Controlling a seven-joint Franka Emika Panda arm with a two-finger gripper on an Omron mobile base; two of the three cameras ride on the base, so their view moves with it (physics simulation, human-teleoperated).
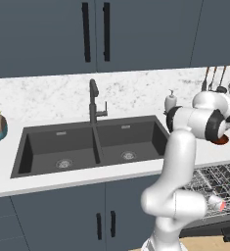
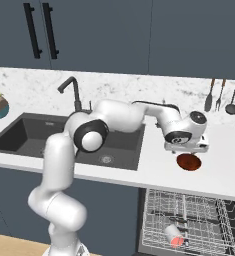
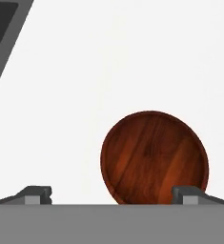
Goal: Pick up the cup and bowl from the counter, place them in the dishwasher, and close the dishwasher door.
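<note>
The cup [image 2: 175,235] lies on its side in the lower rack of the open dishwasher [image 2: 189,220], red end toward the front, so that half of the job looks done. The bowl [image 2: 189,161] sits upright on the white table [image 2: 224,170], to the right of the black sink [image 2: 119,145] and just behind the dishwasher opening.

The tool [image 2: 187,148] hangs straight above the bowl, pointing down, which suits a grip on the rim from above. Its fingertips [image 3: 37,194] are spread wide apart with nothing between them. In the hand view the bowl [image 3: 154,158] sits off toward the right fingertip rather than centred. That offset probably serves to put one finger inside the rim and one outside, since the bowl looks too wide to straddle whole.
</note>
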